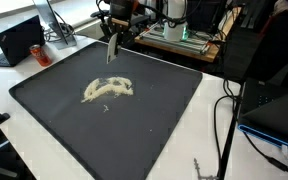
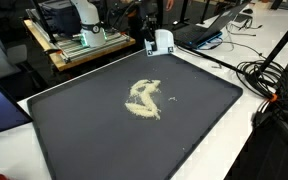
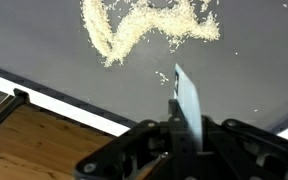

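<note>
A pale heap of grain-like crumbs [image 1: 108, 90] [image 2: 144, 98] lies in a loose curl near the middle of a large dark mat [image 1: 164, 120] [image 2: 84, 130]. My gripper [image 1: 114, 36] [image 2: 156, 30] hangs above the mat's far edge, behind the heap and apart from it. It is shut on a thin flat pale blade [image 1: 112, 52] [image 2: 162, 42] that points down toward the mat. In the wrist view the gripper [image 3: 184, 128] pinches the blade [image 3: 187, 95] edge-on, and the crumbs [image 3: 144, 25] lie beyond the blade tip, with a few stray grains [image 3: 162, 76] closer.
The mat rests on a white table [image 1: 209, 95]. A laptop [image 1: 19, 40] and a red can [image 1: 39, 52] stand off one corner. A wooden board with equipment [image 1: 179, 40] [image 2: 79, 45] is behind the mat. Cables [image 1: 229, 110] [image 2: 269, 80] run along one side.
</note>
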Robot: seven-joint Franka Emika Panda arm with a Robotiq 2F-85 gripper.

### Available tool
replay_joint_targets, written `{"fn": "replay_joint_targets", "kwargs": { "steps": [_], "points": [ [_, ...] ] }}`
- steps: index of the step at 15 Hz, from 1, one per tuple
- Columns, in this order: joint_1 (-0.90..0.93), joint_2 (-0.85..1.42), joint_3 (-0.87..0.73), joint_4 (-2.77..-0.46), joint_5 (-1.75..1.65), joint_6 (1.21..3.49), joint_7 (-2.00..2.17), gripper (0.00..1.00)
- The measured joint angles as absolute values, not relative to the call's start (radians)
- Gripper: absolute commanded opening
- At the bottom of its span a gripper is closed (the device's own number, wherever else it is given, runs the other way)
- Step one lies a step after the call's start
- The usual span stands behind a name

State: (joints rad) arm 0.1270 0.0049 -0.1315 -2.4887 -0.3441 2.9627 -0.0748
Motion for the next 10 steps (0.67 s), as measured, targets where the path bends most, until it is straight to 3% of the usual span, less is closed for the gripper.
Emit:
{"fn": "replay_joint_targets", "kwargs": {
  "steps": [5,10],
  "points": [
    [0.136,0.007,-0.098,-2.489,-0.376,2.956,-0.086,0.01],
    [0.168,-0.054,-0.041,-2.487,-0.652,2.844,0.063,0.01]
  ]
}}
